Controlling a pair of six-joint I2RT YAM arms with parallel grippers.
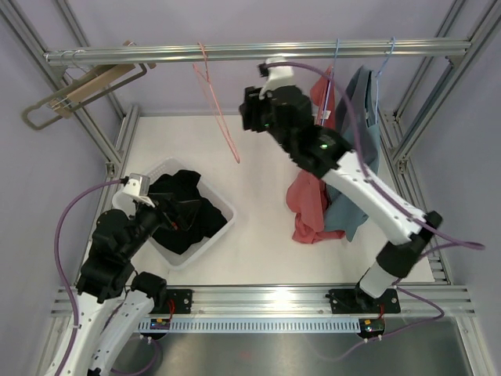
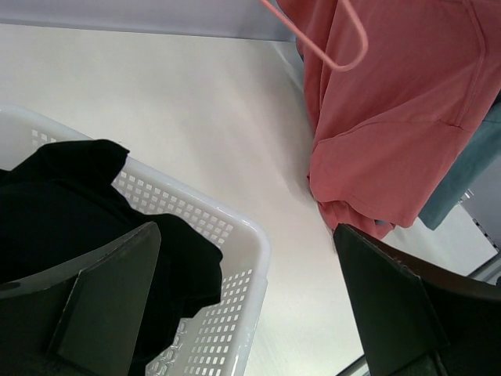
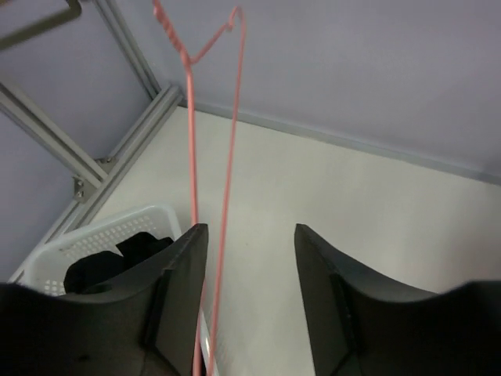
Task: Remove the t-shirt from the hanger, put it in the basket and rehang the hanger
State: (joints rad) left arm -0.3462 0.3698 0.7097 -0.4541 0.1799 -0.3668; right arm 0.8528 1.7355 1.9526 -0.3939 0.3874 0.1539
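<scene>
Looks like a robotics lab test cell to me, definitely not someone's laundry room. The whole setup is boxed in by aluminium extrusion framing (image 3: 47,125) with plain lavender walls (image 3: 376,63) behind it. There's a bare white tabletop (image 1: 258,235), and robot arms (image 1: 368,188) bolted to a slotted rail (image 1: 266,301) at the near edge. Purple cables (image 1: 57,239) loop off them, and a metal bar (image 1: 235,53) is rigged across the top.

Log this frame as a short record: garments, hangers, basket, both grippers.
hanging: pink hanger bare; red t-shirt and teal t-shirt on hangers
basket: white, holds black clothes
left gripper: open, over basket, empty
right gripper: open, at the pink hanger, not clamped
</scene>
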